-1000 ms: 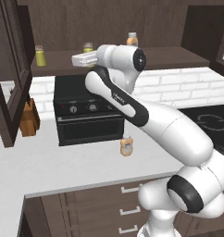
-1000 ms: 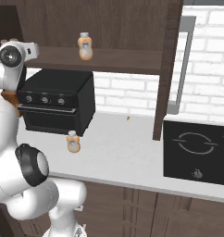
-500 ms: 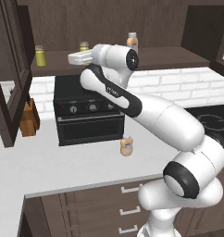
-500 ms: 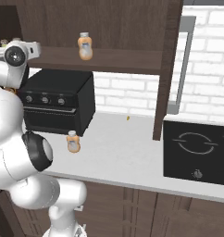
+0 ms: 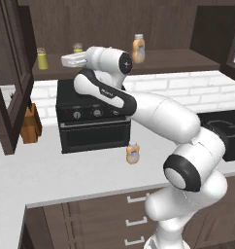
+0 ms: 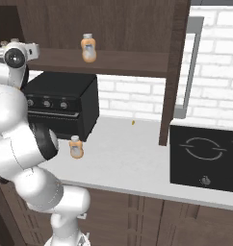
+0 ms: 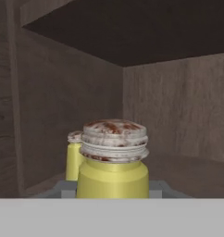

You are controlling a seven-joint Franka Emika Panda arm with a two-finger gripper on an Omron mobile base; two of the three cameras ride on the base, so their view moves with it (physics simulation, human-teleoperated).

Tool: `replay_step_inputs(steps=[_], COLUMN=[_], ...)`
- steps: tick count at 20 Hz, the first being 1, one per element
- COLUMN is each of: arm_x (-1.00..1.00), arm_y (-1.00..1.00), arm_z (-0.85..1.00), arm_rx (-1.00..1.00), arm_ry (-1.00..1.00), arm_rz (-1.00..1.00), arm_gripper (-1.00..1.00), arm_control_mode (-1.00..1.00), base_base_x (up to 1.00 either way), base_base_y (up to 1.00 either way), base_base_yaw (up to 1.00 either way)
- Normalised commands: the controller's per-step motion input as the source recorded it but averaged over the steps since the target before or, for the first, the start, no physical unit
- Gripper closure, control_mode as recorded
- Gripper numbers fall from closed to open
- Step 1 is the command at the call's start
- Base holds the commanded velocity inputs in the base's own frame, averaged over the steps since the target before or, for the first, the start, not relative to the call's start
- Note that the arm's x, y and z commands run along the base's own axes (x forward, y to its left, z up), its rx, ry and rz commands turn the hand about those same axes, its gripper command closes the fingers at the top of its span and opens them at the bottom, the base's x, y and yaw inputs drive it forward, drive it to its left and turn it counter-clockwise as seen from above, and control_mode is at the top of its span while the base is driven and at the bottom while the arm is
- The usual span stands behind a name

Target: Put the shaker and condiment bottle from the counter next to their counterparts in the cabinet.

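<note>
Gripper (image 5: 75, 59) has reached further left along the cabinet (image 5: 163, 58) shelf, clenched on the shaker (image 7: 113, 159), nearly beside its counterpart (image 5: 41, 58).

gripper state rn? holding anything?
Gripper: shut on the shaker, held inside the cabinet with a second shaker just behind it.
</note>
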Motion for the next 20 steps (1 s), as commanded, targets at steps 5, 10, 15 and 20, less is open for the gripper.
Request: replay_step_inputs(steps=[5, 10, 15, 20], arm_x=[0.77, 0.03, 0.21, 0.65], arm_y=[0.00, 0.18, 0.06, -0.05], arm_z=[-0.15, -0.07, 0.00, -0.15], arm_rx=[0.03, 0.02, 0.05, 0.02], arm_ry=[0.00, -0.08, -0.08, -0.03], arm_rz=[0.05, 0.15, 0.24, 0.29], arm_gripper=[1.00, 1.00, 1.00, 1.00], arm_control_mode=[-1.00, -1.00, -1.00, -1.00], base_base_x=[0.00, 0.00, 0.00, 0.00], base_base_y=[0.00, 0.00, 0.00, 0.00], base_base_yaw=[0.00, 0.00, 0.00, 0.00])
